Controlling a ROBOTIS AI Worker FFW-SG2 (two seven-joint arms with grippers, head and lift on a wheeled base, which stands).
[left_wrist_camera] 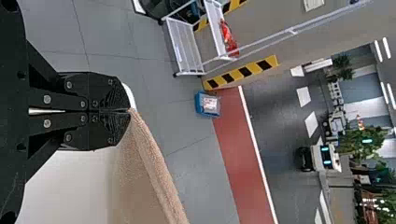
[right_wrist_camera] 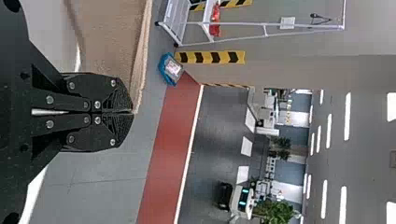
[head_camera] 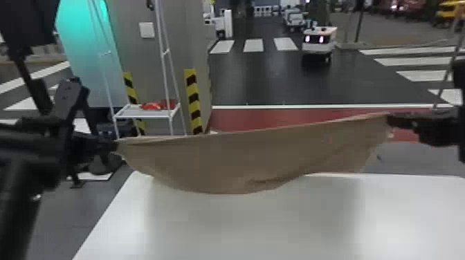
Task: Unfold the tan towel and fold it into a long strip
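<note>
The tan towel hangs stretched between both grippers above the white table, its lower edge sagging in a curve. My left gripper holds its left upper corner; in the left wrist view, the fingertips of the left gripper are closed on the corner of the towel. At the right upper corner is my right gripper, a little higher than the left. In the right wrist view the right gripper is shut on the towel at its edge.
Beyond the table, a white wheeled rack with red items stands by a grey pillar with yellow-black strips. A small white robot stands farther back on the dark floor. A blue box lies on the floor.
</note>
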